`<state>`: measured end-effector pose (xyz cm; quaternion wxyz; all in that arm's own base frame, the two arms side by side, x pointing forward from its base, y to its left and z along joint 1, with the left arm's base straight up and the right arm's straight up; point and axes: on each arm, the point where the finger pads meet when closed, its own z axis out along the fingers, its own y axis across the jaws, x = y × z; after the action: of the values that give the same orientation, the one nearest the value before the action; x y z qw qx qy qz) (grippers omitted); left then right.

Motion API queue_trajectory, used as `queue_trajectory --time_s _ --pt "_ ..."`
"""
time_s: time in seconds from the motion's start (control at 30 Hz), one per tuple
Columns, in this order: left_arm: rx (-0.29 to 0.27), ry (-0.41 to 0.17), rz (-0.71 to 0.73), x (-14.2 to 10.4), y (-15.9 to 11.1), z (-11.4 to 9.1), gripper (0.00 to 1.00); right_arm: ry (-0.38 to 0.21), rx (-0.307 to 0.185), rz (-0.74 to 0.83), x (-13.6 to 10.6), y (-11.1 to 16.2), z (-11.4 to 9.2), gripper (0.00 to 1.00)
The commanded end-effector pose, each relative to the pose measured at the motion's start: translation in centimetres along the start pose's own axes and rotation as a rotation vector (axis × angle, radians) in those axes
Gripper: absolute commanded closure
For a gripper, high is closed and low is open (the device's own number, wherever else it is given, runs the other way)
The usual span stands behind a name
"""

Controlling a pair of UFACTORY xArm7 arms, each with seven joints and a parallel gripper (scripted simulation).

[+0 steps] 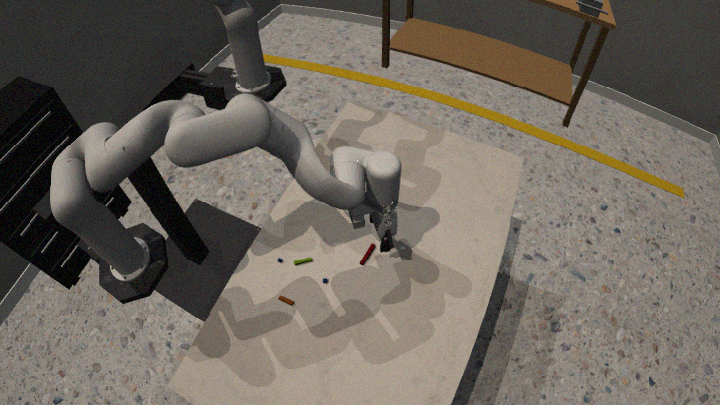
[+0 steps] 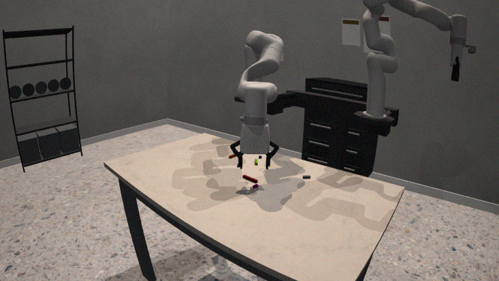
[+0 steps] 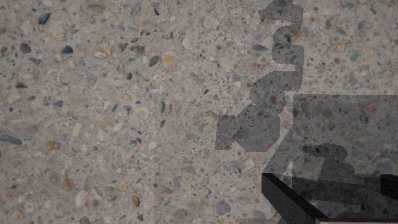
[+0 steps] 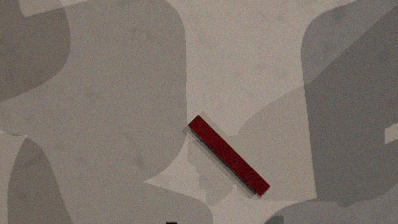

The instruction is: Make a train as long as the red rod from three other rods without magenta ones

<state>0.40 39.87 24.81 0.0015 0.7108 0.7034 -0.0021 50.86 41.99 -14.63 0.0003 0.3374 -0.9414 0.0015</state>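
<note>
Pale tabletop (image 1: 468, 210) (image 2: 314, 237) (image 4: 240, 50) runs well past the rods toward its near edge, leaving me working room. My right gripper (image 1: 386, 247) (image 2: 254, 167) hovers spread and empty by the red rod (image 1: 367, 254) (image 2: 249, 179) (image 4: 229, 155), which lies flat with the magenta rod (image 2: 255, 185) near it. The lime rod (image 1: 303, 261) (image 2: 255, 161) and orange rod (image 1: 286, 300) (image 2: 232, 155) lie apart. Beyond the table edge, my left gripper (image 2: 455, 80) hangs spread over floor.

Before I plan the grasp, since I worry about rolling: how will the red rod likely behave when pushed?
The red rod looks square-edged and lies flat, so it probably slides rather than rolls. Being long and narrow, it may swivel if pushed near one end.
</note>
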Motion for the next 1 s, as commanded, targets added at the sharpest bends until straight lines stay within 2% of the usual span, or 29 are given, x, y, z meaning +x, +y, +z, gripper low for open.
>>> queue_trajectory --time_s 0.0,0.4,0.47,0.6,0.97 --pt "-0.001 0.005 0.000 0.13 0.01 -0.19 0.00 0.002 0.006 0.167 -0.53 -0.39 -0.37 0.00" --pt "-0.001 0.005 0.000 0.13 0.01 -0.19 0.00 -0.004 -0.001 0.543 -1.18 -1.06 -0.58 0.00" --pt "-0.001 0.005 0.000 0.13 0.01 -0.19 0.00 -0.004 -0.001 0.543 -1.18 -1.06 -0.58 0.00" --pt "-0.001 0.005 0.000 0.13 0.01 -0.19 0.00 -0.006 -0.004 0.654 -1.38 -1.19 -0.65 0.00" --pt "-0.001 0.005 0.000 0.13 0.01 -0.19 0.00 -0.006 -0.005 0.687 -1.44 -1.23 -0.68 0.00"
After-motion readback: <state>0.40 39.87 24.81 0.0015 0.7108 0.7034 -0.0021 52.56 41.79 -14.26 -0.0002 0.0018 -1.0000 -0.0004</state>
